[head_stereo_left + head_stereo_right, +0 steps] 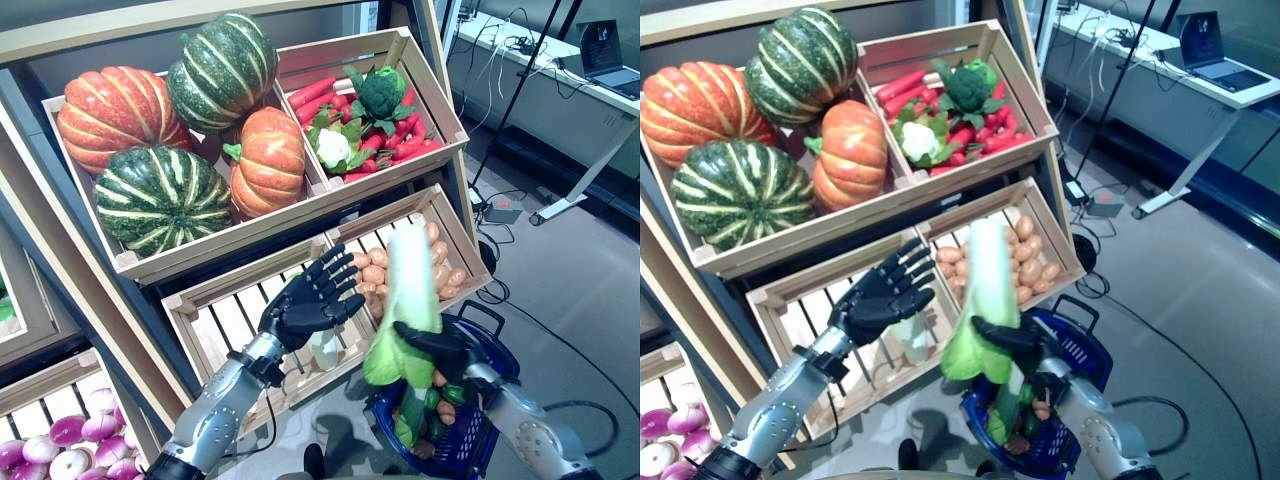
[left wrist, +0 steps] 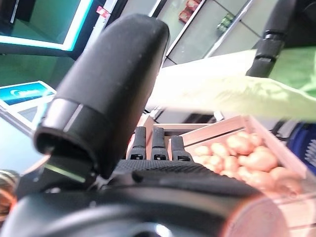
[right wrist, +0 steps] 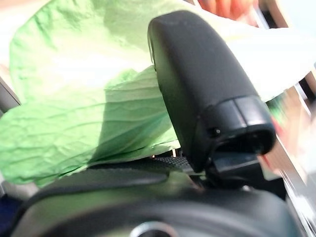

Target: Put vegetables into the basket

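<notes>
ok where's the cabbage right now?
The cabbage is in the right hand, held upright above the blue basket on the floor, in front of the potato crate. The open left hand is beside it, not touching.

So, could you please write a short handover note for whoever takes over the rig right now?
Right robot hand: shut on the leafy cabbage, held upright, leaf end down, over the blue basket.
Left robot hand: open, empty, in front of the slatted crate, which holds one pale vegetable.
Done: several vegetables are already in the basket.
Left: lower and release the cabbage, then probably fetch the pale vegetable.
</notes>
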Available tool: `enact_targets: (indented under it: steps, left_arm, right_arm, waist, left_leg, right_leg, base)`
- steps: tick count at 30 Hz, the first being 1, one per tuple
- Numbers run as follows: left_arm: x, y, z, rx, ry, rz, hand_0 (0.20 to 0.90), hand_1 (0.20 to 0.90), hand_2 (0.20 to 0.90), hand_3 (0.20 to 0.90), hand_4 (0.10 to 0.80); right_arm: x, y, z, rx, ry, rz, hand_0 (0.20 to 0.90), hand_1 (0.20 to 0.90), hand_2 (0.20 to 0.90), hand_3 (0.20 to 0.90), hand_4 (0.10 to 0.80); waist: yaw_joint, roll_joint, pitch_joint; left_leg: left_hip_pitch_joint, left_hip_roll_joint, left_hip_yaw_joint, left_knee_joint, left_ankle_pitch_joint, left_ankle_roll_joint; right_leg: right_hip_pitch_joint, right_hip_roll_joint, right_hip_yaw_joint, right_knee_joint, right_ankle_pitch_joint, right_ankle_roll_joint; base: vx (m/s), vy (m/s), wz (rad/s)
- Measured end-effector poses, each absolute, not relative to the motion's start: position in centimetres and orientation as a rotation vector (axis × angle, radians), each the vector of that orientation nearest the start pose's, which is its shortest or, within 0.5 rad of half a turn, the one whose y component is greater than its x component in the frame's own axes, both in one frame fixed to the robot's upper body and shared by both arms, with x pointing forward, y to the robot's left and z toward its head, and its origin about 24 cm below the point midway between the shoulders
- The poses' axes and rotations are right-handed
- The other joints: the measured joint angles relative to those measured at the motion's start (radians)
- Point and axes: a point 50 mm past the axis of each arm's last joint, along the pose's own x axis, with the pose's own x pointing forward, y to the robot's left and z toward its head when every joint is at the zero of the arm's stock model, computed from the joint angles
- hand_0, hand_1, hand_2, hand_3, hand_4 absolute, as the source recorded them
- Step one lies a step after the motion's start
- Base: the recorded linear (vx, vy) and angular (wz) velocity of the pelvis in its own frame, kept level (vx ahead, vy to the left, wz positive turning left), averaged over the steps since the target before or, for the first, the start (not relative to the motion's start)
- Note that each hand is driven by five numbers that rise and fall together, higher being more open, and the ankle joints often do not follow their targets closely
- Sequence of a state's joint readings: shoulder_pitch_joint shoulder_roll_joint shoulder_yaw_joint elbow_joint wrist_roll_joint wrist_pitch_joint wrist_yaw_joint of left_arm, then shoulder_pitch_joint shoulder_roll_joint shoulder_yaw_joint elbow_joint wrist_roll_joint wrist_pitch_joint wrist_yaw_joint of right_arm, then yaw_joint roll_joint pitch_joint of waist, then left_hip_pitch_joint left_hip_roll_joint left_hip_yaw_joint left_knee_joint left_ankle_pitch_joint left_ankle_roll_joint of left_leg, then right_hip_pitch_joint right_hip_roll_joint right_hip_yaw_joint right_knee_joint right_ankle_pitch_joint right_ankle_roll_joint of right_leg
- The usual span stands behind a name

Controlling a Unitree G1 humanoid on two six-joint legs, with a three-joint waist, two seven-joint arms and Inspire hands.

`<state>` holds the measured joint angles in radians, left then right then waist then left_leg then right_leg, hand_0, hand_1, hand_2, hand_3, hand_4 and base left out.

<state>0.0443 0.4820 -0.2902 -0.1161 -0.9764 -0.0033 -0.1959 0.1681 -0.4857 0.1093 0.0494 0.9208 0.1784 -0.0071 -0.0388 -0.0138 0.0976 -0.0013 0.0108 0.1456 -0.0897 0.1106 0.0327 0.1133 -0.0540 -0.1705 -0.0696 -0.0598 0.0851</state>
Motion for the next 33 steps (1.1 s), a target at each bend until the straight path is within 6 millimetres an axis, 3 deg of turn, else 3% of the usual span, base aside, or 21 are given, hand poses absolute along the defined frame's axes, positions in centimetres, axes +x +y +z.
enact_targets:
  steps: [4,11,17,25,30,33]
  left_arm:
    - [23.3,16.2,5.5,-0.527,0.08,-0.443,0.9,0.9,0.9,0.9,0.8]
    - [22.0,17.0,4.1,-0.516,0.126,-0.369,0.9,0.9,0.9,0.9,0.8]
    - [23.4,18.8,6.3,-0.448,-0.059,-0.224,0.9,0.9,0.9,0.9,0.8]
    - [25.7,20.5,9.4,-0.346,-0.267,-0.071,0.9,0.9,0.9,0.9,0.8]
    - [26.4,20.9,9.3,-0.316,-0.277,-0.021,0.9,0.9,0.9,0.9,0.8]
    - [27.2,20.9,10.7,-0.304,-0.34,0.01,0.9,0.9,0.9,0.9,0.8]
  right_arm:
    - [20.1,-23.4,-1.0,0.527,0.362,-0.136,0.3,0.3,0.3,0.3,0.4]
    - [19.4,-23.0,-1.8,0.682,0.275,-0.335,0.3,0.3,0.3,0.3,0.4]
    - [21.4,-25.0,-2.2,0.759,0.218,-0.585,0.3,0.3,0.3,0.3,0.4]
    - [24.9,-24.9,-1.6,0.839,0.193,-0.609,0.3,0.3,0.3,0.3,0.4]
    - [26.3,-24.4,-2.3,0.892,0.218,-0.632,0.3,0.3,0.3,0.3,0.4]
    - [28.7,-24.3,-0.9,0.904,0.181,-0.616,0.3,0.3,0.3,0.3,0.4]
  waist:
    - [-0.006,-0.002,0.001]
    - [-0.004,0.01,0.022]
    - [0.001,0.024,0.179]
    - [0.03,0.044,0.394]
    - [0.066,0.047,0.419]
    - [0.085,0.046,0.422]
  left_leg:
    - [0.0,0.003,0.005,0.0,-0.003,-0.004]
    - [-0.038,0.007,0.009,0.0,-0.004,-0.007]
    - [-0.165,0.019,-0.004,0.003,0.043,0.0]
    - [-0.337,0.038,-0.036,0.123,0.043,-0.009]
    - [-0.432,0.037,-0.059,0.171,0.051,-0.021]
    - [-0.55,0.033,-0.061,0.228,0.057,-0.027]
  right_leg:
    - [0.0,0.003,0.006,-0.007,0.0,0.0]
    - [-0.044,0.007,0.022,-0.006,0.004,-0.003]
    - [-0.184,0.023,0.019,0.044,0.02,-0.007]
    - [-0.361,0.025,-0.021,0.209,-0.017,-0.031]
    - [-0.5,0.015,-0.033,0.376,-0.083,-0.048]
    - [-0.652,-0.008,-0.037,0.521,-0.121,-0.066]
  base:
    - [0.006,-0.029,-0.05]
    - [-0.127,-0.029,-0.06]
    - [-0.224,-0.087,0.05]
    - [-0.14,-0.084,0.09]
    - [-0.117,-0.042,0.14]
    - [-0.078,-0.024,0.09]
